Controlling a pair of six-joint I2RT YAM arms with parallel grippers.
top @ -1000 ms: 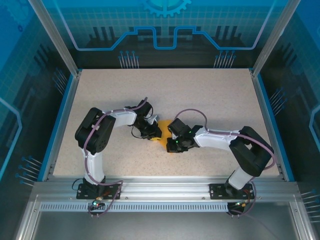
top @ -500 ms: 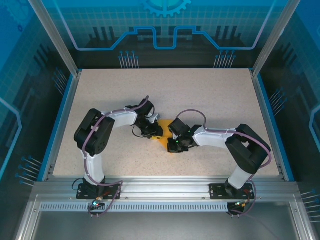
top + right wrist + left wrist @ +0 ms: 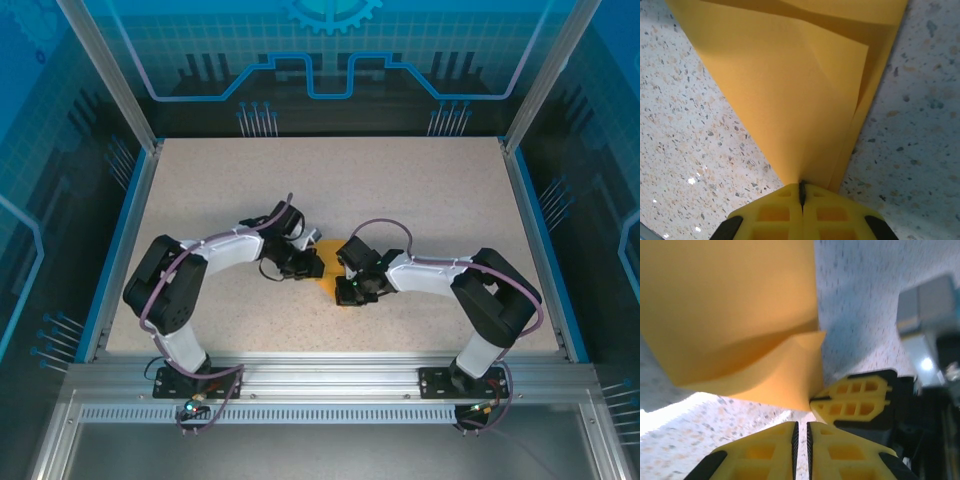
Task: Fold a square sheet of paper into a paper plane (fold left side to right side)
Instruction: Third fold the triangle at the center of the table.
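Fingers of the right gripper are pressed fully together on a narrow point of the square sheet of paper, which fans out from their tips. The left gripper has its fingers drawn in to a thin slit, and nothing shows between them. The sheet's bowed, lifted corner hangs just ahead of them and beside one of the right gripper's fingertips.

By size, there is one speckled tabletop spreading under and well beyond both sets of fingers. Two arms reach in from either side, so the two grippers meet almost tip to tip. The one orange sheet lies between and under them, partly folded, with at least two layers showing ahead of the right fingers. One raised corner is the smallest thing I can count.

In my judgement, the main risk is a skewed crease. Only one gripper has a hold, and that hold is at a tip, so the sheet can pivot about the pinch if the left fingers push on it. A pull away from the pinch could slip the paper out or tear it. The lifted corner may also spring back unless it is pressed flat.
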